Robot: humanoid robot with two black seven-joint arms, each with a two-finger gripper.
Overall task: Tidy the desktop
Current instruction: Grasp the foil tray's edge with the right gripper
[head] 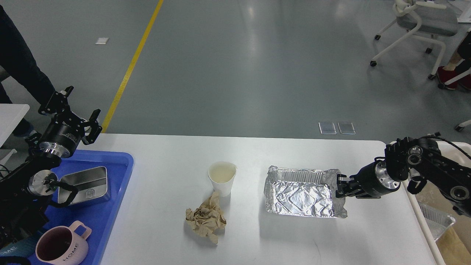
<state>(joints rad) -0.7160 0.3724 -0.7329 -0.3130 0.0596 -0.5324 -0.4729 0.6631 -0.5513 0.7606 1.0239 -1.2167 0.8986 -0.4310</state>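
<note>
You see the desktop (165, 154) spread white across the lower view. At its right, the right gripper (340, 187) has its fingers clamped on the right rim of the crumpled foil tray (300, 197). Mid-table stands a white paper cup (222, 177), with a wad of brown paper (205, 219) touching its base. The left gripper (71, 110) hangs above the blue tray (110, 206) – fingers spread wide, holding nothing – over a metal tin (86, 184) and a pink mug (62, 246)

Desktop (154, 158) carries cup (222, 178), crumpled paper (206, 219), foil tray (303, 191), blue tray (106, 206).
</note>
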